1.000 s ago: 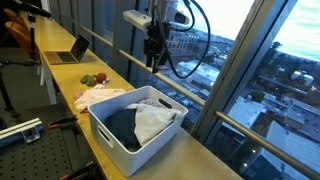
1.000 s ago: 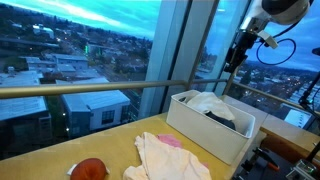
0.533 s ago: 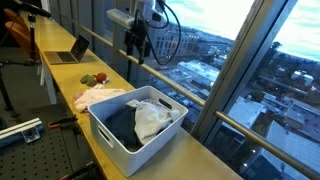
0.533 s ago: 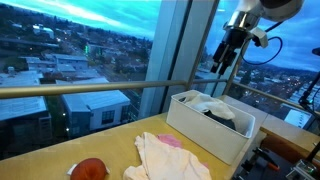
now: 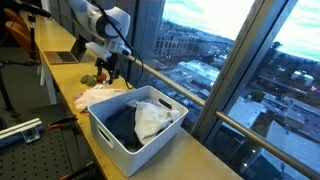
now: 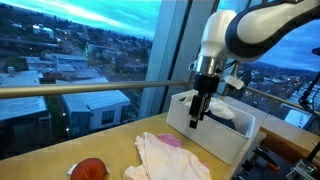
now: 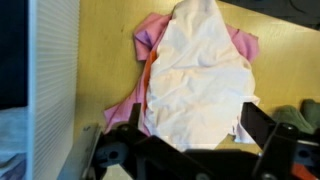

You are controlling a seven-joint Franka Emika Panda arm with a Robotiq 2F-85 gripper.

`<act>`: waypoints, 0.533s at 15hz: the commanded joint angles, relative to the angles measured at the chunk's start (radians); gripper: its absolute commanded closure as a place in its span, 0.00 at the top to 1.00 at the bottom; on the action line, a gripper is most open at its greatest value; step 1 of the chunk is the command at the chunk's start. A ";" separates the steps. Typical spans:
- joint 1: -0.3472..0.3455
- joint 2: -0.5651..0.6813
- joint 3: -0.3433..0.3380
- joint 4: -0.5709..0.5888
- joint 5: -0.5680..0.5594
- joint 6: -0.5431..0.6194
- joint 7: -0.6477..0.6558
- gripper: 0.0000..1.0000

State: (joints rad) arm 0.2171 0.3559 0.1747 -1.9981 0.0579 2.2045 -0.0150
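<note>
**Open gripper hangs over the cloth pile beside the laundry bin**

The gripper points straight down over the yellow counter. It sits just beside the long side of the white plastic bin. Its 2 fingers are spread wide with nothing between them.

Below the jaws lies a crumpled white cloth. It rests on top of a pink cloth, whose edges show at the upper corners and lower left of the white piece. In both exterior views the gripper is clear of the pile, above it and not touching. The pile lies flat on the counter, close against the outside of the bin but not in it.

In the wrist view the bin's ribbed wall fills the left side, with the cloths just to its right. Inside the bin are a dark garment and a bunched white garment, both below the rim.

Past the cloth pile, away from the bin, a red apple sits on the counter. In an exterior view a green cloth lies next to it. Farther along the same counter an open laptop stands well apart from the gripper. The counter runs along a tall window with a city view behind it.
</note>
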 commanded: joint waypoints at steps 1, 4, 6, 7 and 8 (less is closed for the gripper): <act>0.034 0.122 0.008 0.056 -0.042 0.010 0.014 1.00; 0.064 0.202 -0.010 0.093 -0.102 0.007 0.028 1.00; 0.079 0.241 -0.024 0.117 -0.151 0.002 0.043 1.00; 0.085 0.260 -0.030 0.129 -0.175 0.000 0.051 1.00; 0.091 0.277 -0.035 0.139 -0.196 -0.001 0.058 1.00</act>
State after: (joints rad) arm 0.2772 0.5806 0.1662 -1.9153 -0.0798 2.2192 0.0134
